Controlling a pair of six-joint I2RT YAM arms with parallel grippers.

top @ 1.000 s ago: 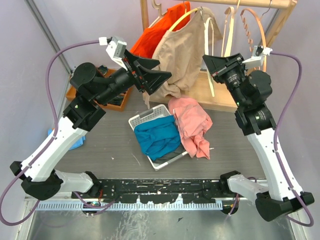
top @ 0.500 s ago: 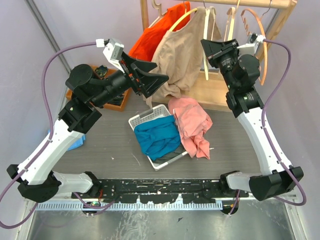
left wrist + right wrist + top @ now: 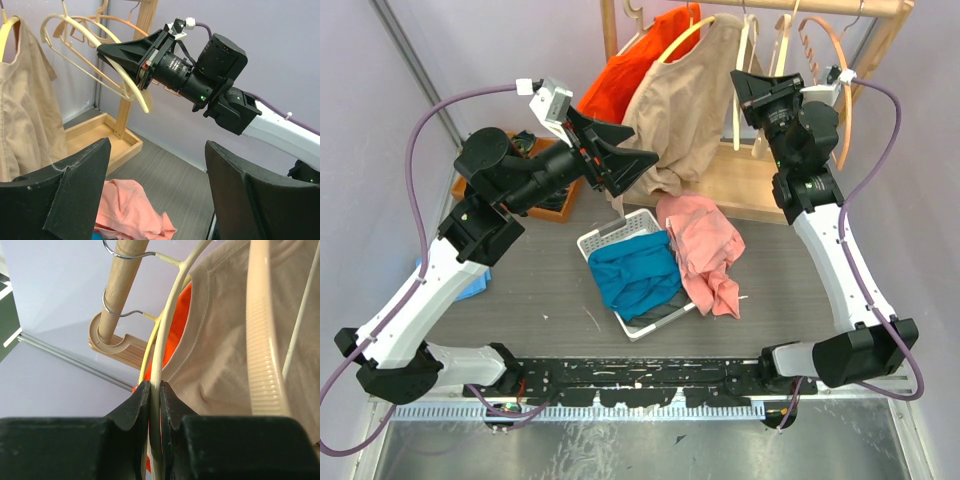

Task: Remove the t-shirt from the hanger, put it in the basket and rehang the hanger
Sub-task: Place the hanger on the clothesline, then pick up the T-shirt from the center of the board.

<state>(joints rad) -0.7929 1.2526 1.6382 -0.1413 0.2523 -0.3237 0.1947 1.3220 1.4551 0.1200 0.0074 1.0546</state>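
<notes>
The tan t-shirt (image 3: pixel 675 105) hangs from the rail (image 3: pixel 820 6) at upper centre of the top view; the right end effector (image 3: pixel 155 402), pinched on an empty cream hanger (image 3: pixel 167 325) beside the t-shirt, should let it go — while the wide-open left end effector (image 3: pixel 157 145) takes the hem and pulls down.

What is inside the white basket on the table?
A crumpled blue cloth fills the basket; a pink garment lies at its edge. Anything beneath the blue cloth is covered.
</notes>
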